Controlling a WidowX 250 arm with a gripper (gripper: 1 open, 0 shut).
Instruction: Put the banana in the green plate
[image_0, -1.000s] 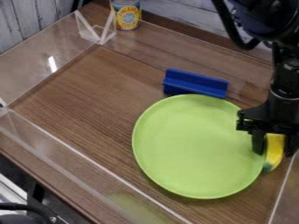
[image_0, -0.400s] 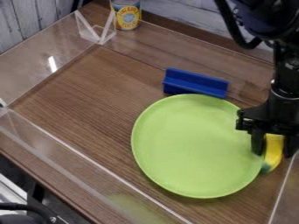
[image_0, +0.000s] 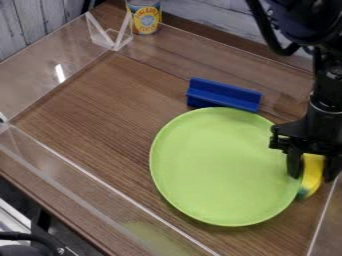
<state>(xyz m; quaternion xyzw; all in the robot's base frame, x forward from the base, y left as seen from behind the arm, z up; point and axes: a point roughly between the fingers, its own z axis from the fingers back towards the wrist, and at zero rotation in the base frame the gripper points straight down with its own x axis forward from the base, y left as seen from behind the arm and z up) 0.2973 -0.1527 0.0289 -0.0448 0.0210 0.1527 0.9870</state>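
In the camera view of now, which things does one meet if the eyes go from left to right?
White-and-yellow can, blue block, banana. The green plate is left out, because it overlaps the block's span.

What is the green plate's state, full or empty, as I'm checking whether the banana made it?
Empty: the green plate shows a bare surface, and the banana is beside its rim.

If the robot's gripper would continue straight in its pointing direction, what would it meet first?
Probably the banana, right at the fingertips of the gripper; depth is unclear, so the table might come first.
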